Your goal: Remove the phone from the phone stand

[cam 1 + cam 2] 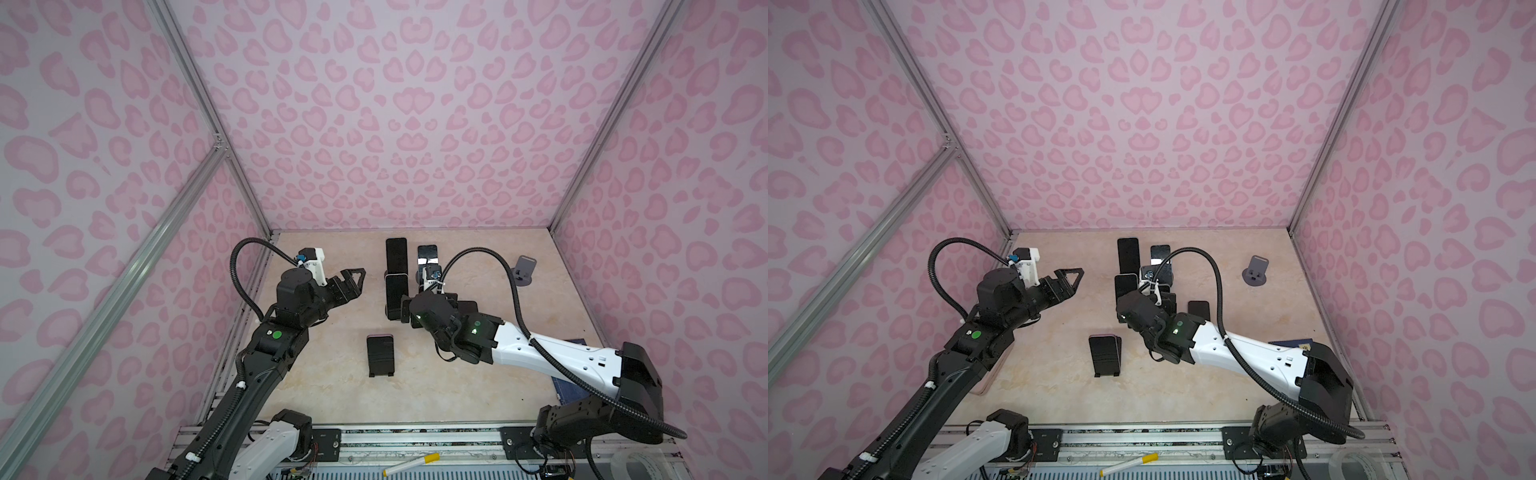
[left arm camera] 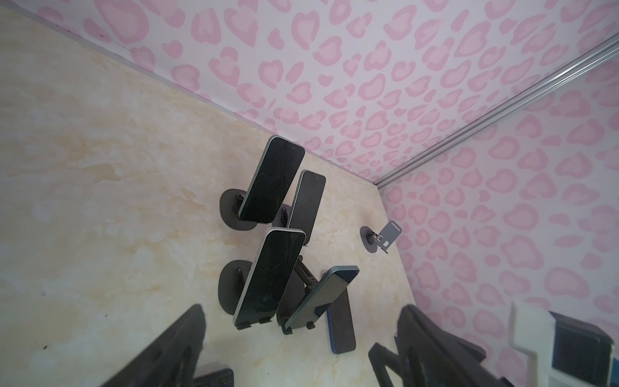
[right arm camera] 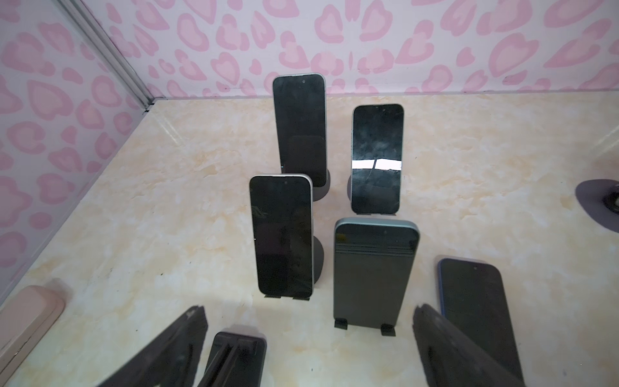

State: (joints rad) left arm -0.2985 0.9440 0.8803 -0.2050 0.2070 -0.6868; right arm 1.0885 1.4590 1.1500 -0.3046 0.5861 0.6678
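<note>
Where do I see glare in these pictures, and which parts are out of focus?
Right wrist view: a bright white reflection crosses the screen of one rear phone; the right tool's fingers are blurred. Left wrist view: the left tool's fingers are blurred too. In a top view the same rear phone shows a fainter reflection.

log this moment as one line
left gripper: open, empty | right gripper: open, empty | dark blue phone: flat on beige table | nearer silver-edged phone: on dark round-based stand | small grey stand: empty

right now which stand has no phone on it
The grey stand at the back right, standing apart from the cluster; all the other stands are occupied.
</note>
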